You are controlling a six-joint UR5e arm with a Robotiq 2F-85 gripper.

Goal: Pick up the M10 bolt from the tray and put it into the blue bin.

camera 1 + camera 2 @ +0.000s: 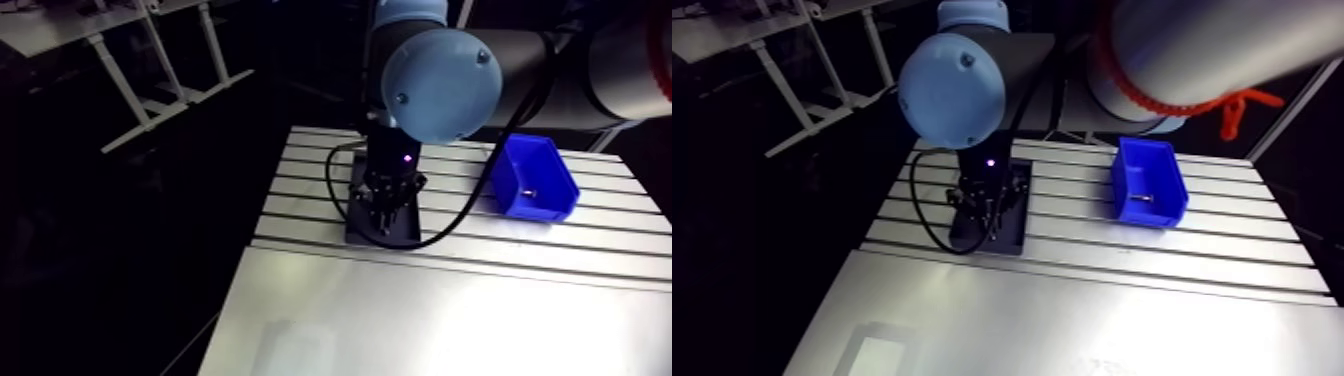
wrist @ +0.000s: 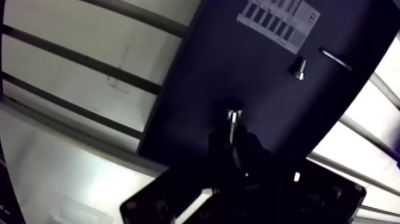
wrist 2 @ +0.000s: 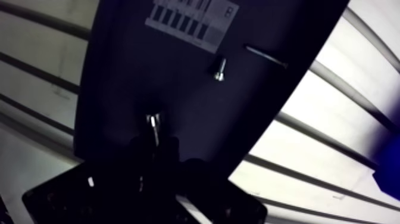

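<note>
Fingers (image 2: 251,148) pinch the bolt (image 2: 233,119) between them, down at the tray (image 2: 268,77) — grasp made. Lift and carry to the blue bin (image 1: 535,175) remain.

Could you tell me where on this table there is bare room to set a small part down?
The slotted table is bare between the black tray and the blue bin, and its smooth near sheet is free too. The tray is crowded: the gripper hangs over it, with a short bolt and a thin pin ahead.
</note>
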